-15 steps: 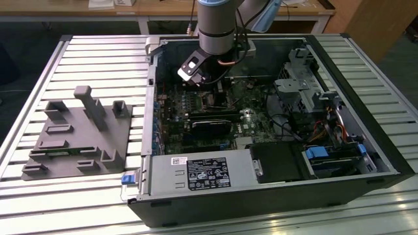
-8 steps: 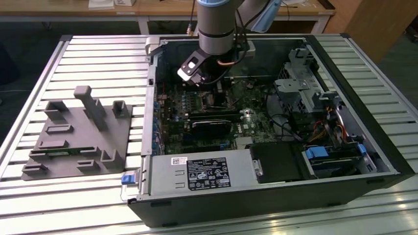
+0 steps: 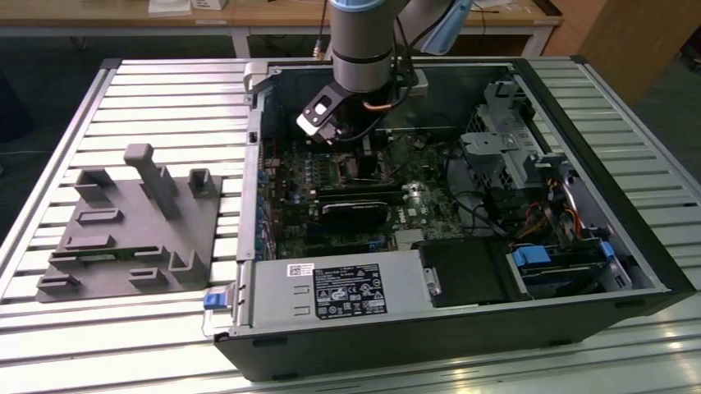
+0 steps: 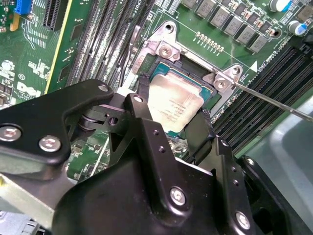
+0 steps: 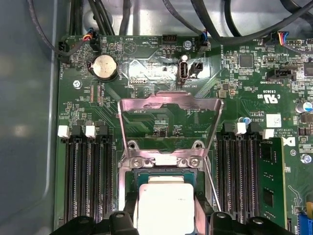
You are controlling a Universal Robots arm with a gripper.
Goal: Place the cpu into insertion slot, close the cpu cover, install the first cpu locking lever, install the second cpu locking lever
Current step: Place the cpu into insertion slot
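My gripper (image 4: 171, 123) reaches down into the open computer case (image 3: 613, 246), and its black fingers (image 4: 139, 110) clasp two opposite edges of the cpu (image 4: 173, 103), a small square chip with a dull grey face. The cpu (image 5: 164, 200) lies level within the silvery rim of the insertion slot (image 4: 164, 49); I cannot tell whether it is fully seated. The cpu cover (image 5: 171, 100), a thin silvery frame with a square window, stands swung open at its hinge beyond the slot. A thin wire locking lever (image 4: 274, 100) sticks out, raised, beside the slot. In the exterior view my gripper (image 3: 350, 152) is over the motherboard's middle.
Black memory slots (image 5: 88, 181) flank the socket on both sides. A coin battery (image 5: 103, 66) and cables (image 5: 220, 19) lie beyond the cover. The case also holds a drive cage (image 3: 504, 148) and a power supply (image 3: 340, 287). A grey parts fixture (image 3: 126, 226) stands at the exterior view's left.
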